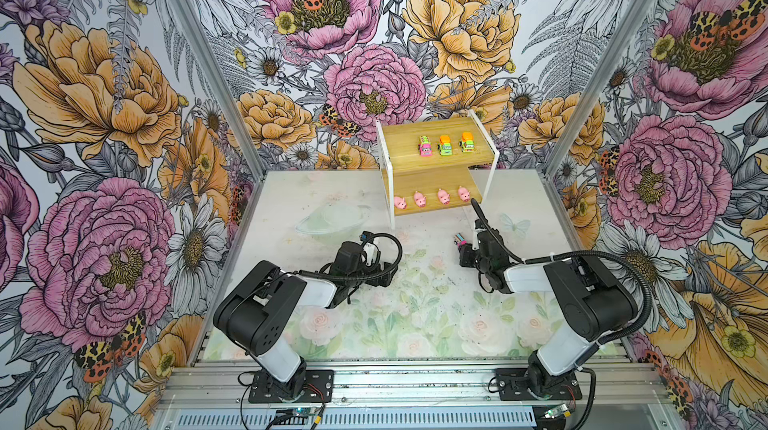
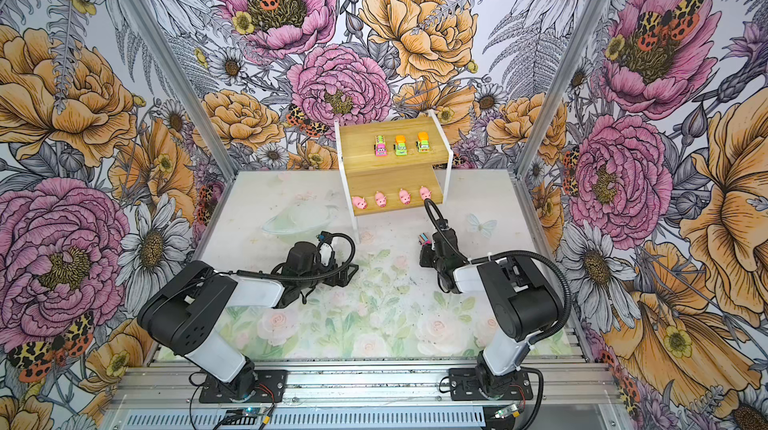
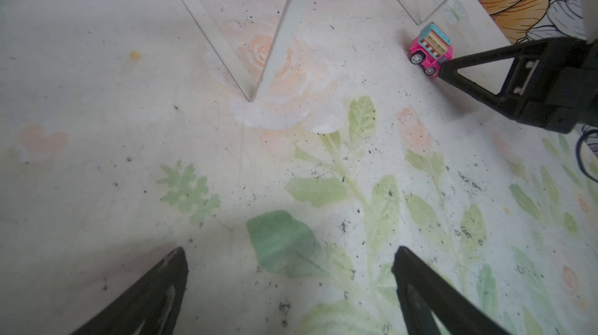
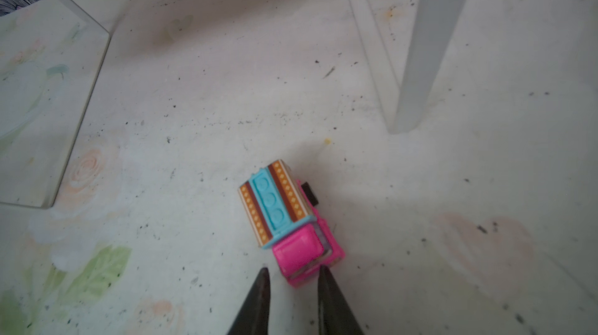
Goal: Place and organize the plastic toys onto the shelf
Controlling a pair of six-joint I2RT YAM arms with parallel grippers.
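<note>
Toys: 8 total, 7 on the shelf (image 1: pixel 401 149), 1 off it. The shelf has 2 wood boards, stepped, on white side frames.

Upper board: 3 trucks in a row, apart from each other. 1 shelf pink truck (image 1: pixel 424 146) with a striped top is at the left end, then 2 green trucks (image 1: pixel 445 145) (image 1: pixel 468 142) with orange tops.

Lower board: 4 pink pigs (image 1: pixel 400 202) (image 1: pixel 419 199) (image 1: pixel 444 196) (image 1: pixel 464 193) in a row, spaced out, near the front edge.

Eighth toy: the loose pink truck (image 4: pixel 281 207), with a blue-and-brown striped top. It sits on the tabletop (image 1: pixel 415 295) in front of the shelf's right half, right at the right arm's tip.

Right gripper (image 4: pixel 293 271): jaws nearly together, tips at the loose truck's cab end, one tip against the pink cab. Cannot tell if it is actually clamped.

Left gripper (image 3: pixel 289 252): jaws wide apart, nothing between them, low over the tabletop, well apart from the loose truck.

Also a faint print (image 1: pixel 332 220) on the tabletop, left of the shelf.
</note>
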